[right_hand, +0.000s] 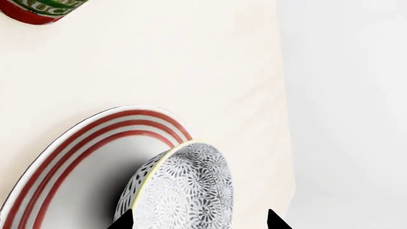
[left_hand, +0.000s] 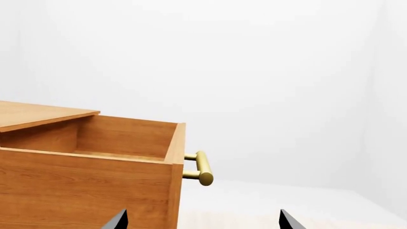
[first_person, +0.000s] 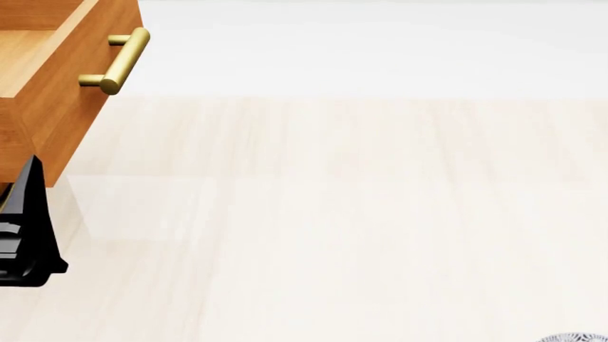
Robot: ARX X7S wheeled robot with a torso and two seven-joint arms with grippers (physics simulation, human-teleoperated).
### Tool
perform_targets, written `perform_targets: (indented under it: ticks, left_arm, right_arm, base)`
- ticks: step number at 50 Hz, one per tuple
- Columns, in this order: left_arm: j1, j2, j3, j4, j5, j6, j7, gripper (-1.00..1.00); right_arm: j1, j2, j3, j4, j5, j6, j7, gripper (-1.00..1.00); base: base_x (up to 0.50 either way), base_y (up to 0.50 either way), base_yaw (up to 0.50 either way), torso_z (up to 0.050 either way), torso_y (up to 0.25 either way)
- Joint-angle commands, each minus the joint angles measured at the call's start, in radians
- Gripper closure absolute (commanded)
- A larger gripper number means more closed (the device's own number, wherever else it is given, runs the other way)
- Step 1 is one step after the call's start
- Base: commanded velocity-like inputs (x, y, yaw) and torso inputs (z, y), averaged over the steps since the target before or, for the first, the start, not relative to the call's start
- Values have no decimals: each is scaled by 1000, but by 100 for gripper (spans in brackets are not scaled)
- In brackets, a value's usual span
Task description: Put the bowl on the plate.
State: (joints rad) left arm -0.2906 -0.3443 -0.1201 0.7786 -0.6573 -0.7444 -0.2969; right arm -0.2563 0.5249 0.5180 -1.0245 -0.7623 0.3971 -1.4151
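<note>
In the right wrist view the grey-and-white floral bowl [right_hand: 188, 188] is tipped on its side over the near edge of the white, red-ringed plate [right_hand: 76, 157] and casts a dark shadow on it. My right gripper [right_hand: 198, 220] is open around the bowl. One fingertip [right_hand: 124, 220] overlaps the rim and the other stands apart from the bowl with bare table showing between. I cannot tell whether the bowl touches the plate. A sliver of the bowl [first_person: 573, 338] shows in the head view. My left gripper [left_hand: 202, 220] is open and empty beside the wooden drawer.
A wooden cabinet with an open drawer [left_hand: 95, 157] and a brass handle [first_person: 122, 60] stands at the left. A red-and-green can [right_hand: 38, 8] stands on the table beyond the plate. The table edge [right_hand: 283, 143] runs close to the bowl.
</note>
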Motion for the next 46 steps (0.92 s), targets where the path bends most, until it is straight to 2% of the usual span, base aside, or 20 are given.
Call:
perform_targets:
  ticks: [1,4,6,8,10,11,16,18,21,24,27,29,33,40,43,46]
  left_arm:
    - [8,-5,-2,20,-16,-4,-8,-100]
    - [11,-5,-3,25,-23,-5,-9,-100]
    - [20,-6,-8,43,-35,-7,-9,-100]
    - [29,-6,-15,51,-47,-3,-6,-100]
    - [53,3,-39,55,-75,13,6,-100]
    - [63,7,-48,58,-87,22,12,-100]
    - [123,17,-54,79,-69,118,87,-100]
    - [169,26,-41,80,-42,171,131,-100]
    - [208,35,-34,82,-29,227,176,-100]
    - [237,36,-43,90,-59,270,227,-100]
    - [300,62,-32,75,-27,355,292,-100]
    - [317,69,-24,55,-25,370,311,-100]
    - [350,88,5,-15,-9,388,341,-100]
    - [340,113,7,-124,-33,395,353,-100]
    - [343,125,28,-184,-17,410,377,-100]
    - [346,132,23,-229,-57,407,393,-100]
  right_arm:
    - [205,-231,198,-23,132,-273,-155,-100]
    - [238,-273,207,-23,164,-296,-155,-100]
    - [317,-377,204,-23,204,-326,-155,-100]
    - [345,-433,202,-23,232,-350,-155,-100]
    - [406,-525,158,-23,279,-313,-119,-100]
    - [369,-525,108,-23,310,-300,-28,-100]
    - [260,-524,-11,-23,409,-247,178,-100]
    - [189,-524,-71,-23,523,-264,316,-100]
    - [163,-523,-108,-23,653,-228,438,-100]
    - [150,-518,-137,-22,734,-186,524,-100]
    - [96,-519,-190,18,827,-215,625,-100]
    - [73,-512,-196,28,904,-191,653,-100]
    - [67,-520,-223,152,1067,-222,804,-100]
    - [46,-505,-316,336,1181,-255,828,-100]
    - [80,-484,-298,406,1385,-124,861,-100]
    - [87,-485,-313,494,1396,-138,840,-100]
  base:
    - [0,0,0,0,0]
    - [0,0,0,0,0]
    - [0,0,0,0,0]
    - [0,0,0,0,0]
    - [0,0,0,0,0]
    - [0,0,0,0,0]
    - [0,0,0,0,0]
    - [0,0,0,0,0]
    - [0,0,0,0,0]
    - [0,0,0,0,0]
    - [0,0,0,0,0]
    - [0,0,0,0,0]
    - [0,0,0,0,0]
    - [0,0,0,0,0]
    - [0,0,0,0,0]
    - [0,0,0,0,0]
